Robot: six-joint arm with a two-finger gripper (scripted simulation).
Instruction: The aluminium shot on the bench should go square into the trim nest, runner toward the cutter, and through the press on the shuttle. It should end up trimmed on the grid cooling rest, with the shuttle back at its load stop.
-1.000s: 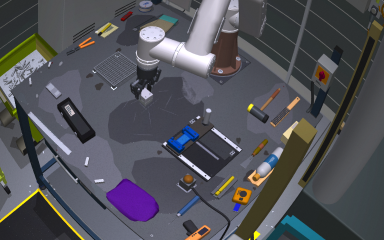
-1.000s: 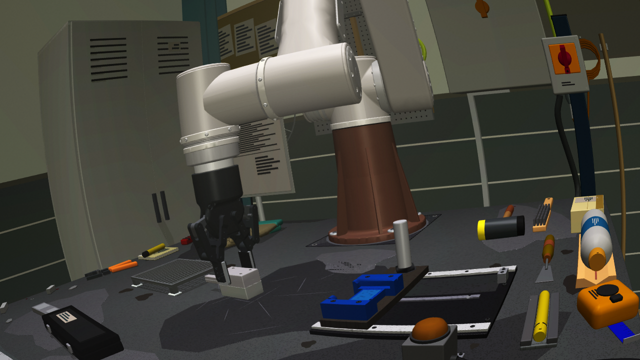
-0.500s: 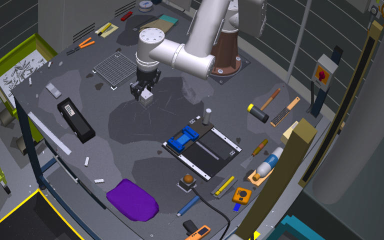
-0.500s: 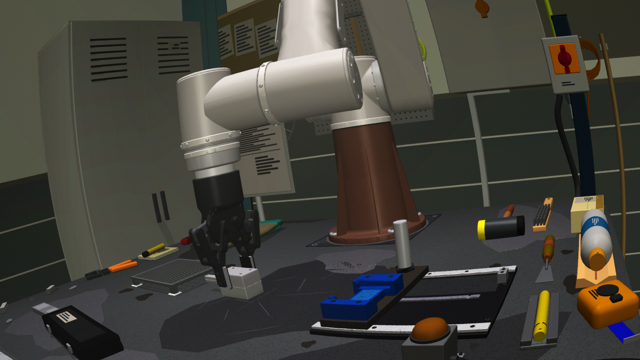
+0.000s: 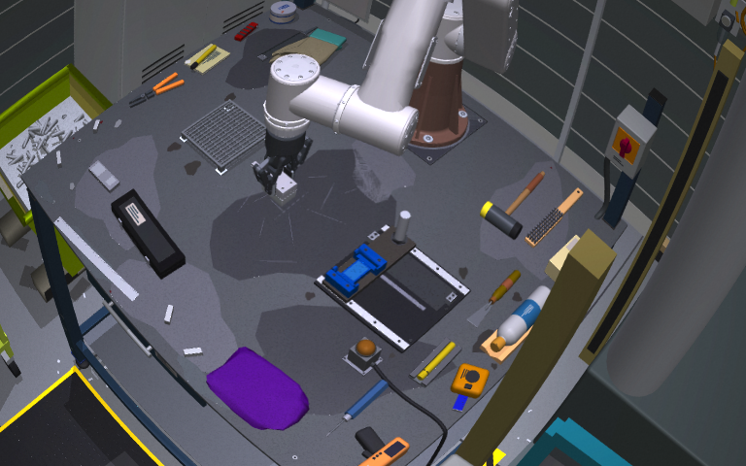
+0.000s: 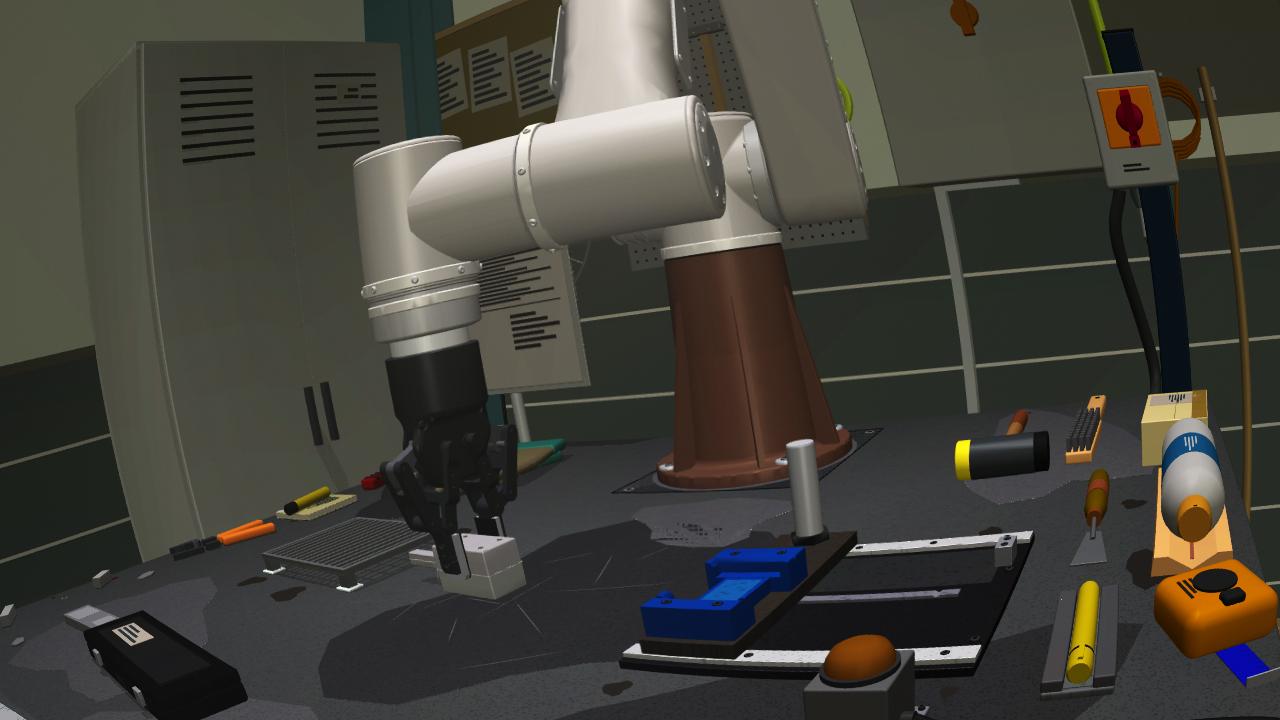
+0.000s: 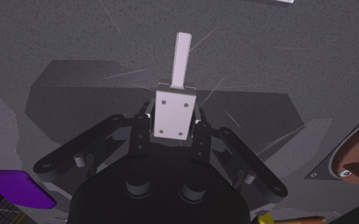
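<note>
The aluminium shot (image 5: 284, 189) (image 6: 483, 564) (image 7: 175, 113) is a pale block with a thin runner (image 7: 181, 60) sticking out of one end, and it rests on the dark bench between the grid cooling rest (image 5: 224, 133) (image 6: 345, 544) and the press. The blue trim nest (image 5: 355, 269) (image 6: 725, 591) sits on the shuttle at one end of the black railed base. A grey upright post (image 5: 402, 225) (image 6: 803, 491) stands beside it. My gripper (image 5: 276, 181) (image 6: 465, 546) (image 7: 175, 129) is down over the block and is closed on its sides.
A green bin of scrap (image 5: 38, 137) stands off the bench's left edge. A black case (image 5: 147, 233) (image 6: 166, 667) lies left of the shot. A push button (image 5: 364, 350) (image 6: 859, 663), mallet (image 5: 500, 220) and purple cloth (image 5: 257, 389) lie around the press.
</note>
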